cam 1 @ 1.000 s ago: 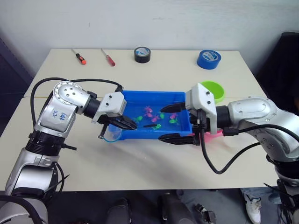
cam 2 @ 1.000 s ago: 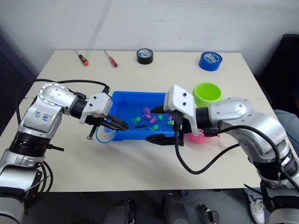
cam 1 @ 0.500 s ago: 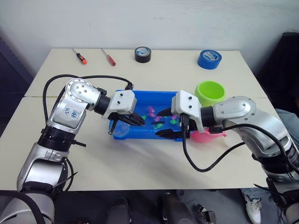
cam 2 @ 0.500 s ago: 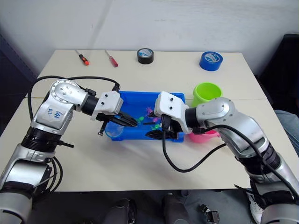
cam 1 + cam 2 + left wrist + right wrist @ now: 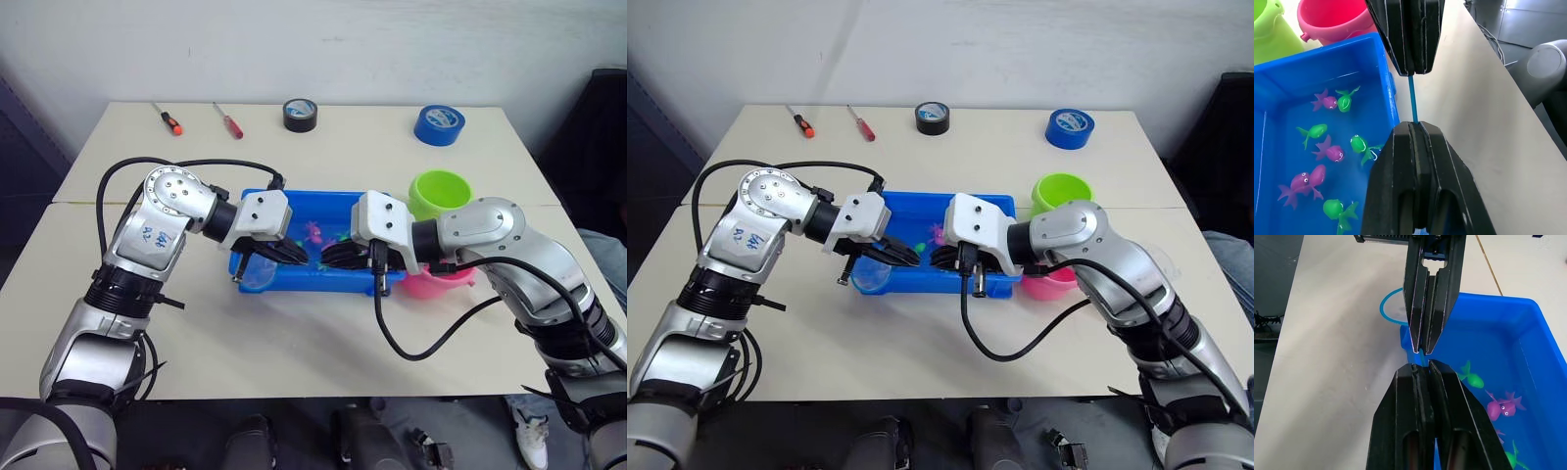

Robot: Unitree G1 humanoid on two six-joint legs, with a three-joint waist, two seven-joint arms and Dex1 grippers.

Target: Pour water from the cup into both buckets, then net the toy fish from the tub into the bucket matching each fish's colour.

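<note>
Blue tub [image 5: 294,279] sits under both pincers, pink and green toy fish [image 5: 1327,149] inside, as the left pincer [image 5: 284,255] and right pincer [image 5: 338,257] meet tip to tip, each clamped on the net [image 5: 1393,308] handle, hoop beyond the left pincer over the tabletop [image 5: 323,333].

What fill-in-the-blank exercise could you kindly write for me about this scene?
The toy fish lie in the blue ___.
The left tool and the right tool are both shut on the handle of the ___.
Next to the pink bucket stands the other bucket, coloured ___.
Missing words: tub; net; green.
</note>
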